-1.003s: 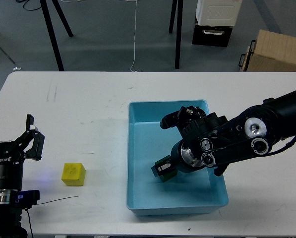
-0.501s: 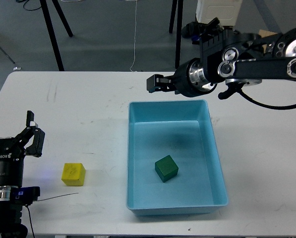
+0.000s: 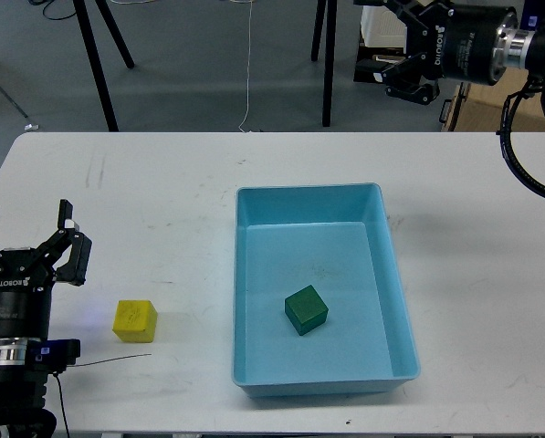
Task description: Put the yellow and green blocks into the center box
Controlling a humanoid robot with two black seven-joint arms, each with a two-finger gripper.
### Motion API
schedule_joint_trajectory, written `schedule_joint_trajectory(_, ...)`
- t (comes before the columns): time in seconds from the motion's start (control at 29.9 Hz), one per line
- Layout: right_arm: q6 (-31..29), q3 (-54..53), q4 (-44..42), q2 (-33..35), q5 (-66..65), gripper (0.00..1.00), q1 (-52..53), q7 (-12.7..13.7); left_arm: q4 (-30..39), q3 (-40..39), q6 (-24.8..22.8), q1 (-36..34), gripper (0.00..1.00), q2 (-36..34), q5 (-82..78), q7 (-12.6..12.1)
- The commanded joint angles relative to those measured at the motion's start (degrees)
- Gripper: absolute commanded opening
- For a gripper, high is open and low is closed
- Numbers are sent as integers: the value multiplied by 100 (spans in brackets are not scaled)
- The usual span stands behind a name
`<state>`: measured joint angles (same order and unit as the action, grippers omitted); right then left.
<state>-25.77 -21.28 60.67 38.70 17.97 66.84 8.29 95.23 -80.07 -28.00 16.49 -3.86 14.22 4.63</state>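
Note:
The green block (image 3: 306, 309) lies inside the light blue box (image 3: 250, 274) at the table's centre, toward its front. The yellow block (image 3: 134, 320) sits on the white table left of the box. My left gripper (image 3: 30, 239) is open and empty at the table's left edge, just left of and a little behind the yellow block. My right gripper (image 3: 396, 47) is open and empty, raised high beyond the table's far edge at the upper right, well clear of the box.
Beyond the table's far edge stand black tripod legs (image 3: 99, 68), a black and white case (image 3: 391, 55) and a cardboard box (image 3: 505, 96). A thin black cable (image 3: 108, 365) lies by the yellow block near the front edge.
My right gripper let go of the green block inside the box, then rose and swung back to the upper right. The left gripper shifted slightly to the right.

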Motion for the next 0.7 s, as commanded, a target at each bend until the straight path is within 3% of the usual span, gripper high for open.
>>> schedule_joint_trajectory(0.0, -223, -1069, -11, 321, 960, 80, -995, -21, -4, 0, 0, -5, 100, -1, 1, 3)
schedule_joint_trajectory(0.2, -223, -2282, 85, 858, 1630, 80, -2752, -372, -22, 0, 0, 4, 100, -19, 10, 3)
schedule_joint_trajectory(0.3, -223, -3090, 313, 868, 1666, 80, -3692, -408, -22, 0, 0, 4, 100, -19, 1, 3)
schedule_joint_trajectory(0.43, -223, -4154, 831, 605, 1657, 81, -4976, -416, -22, 0, 0, 21, 100, -19, -7, 3)
schedule_joint_trajectory(0.67, -223, -5658, 1974, -476, 1569, 82, -7349, -390, -22, 0, 0, 47, 100, -10, -7, 11)
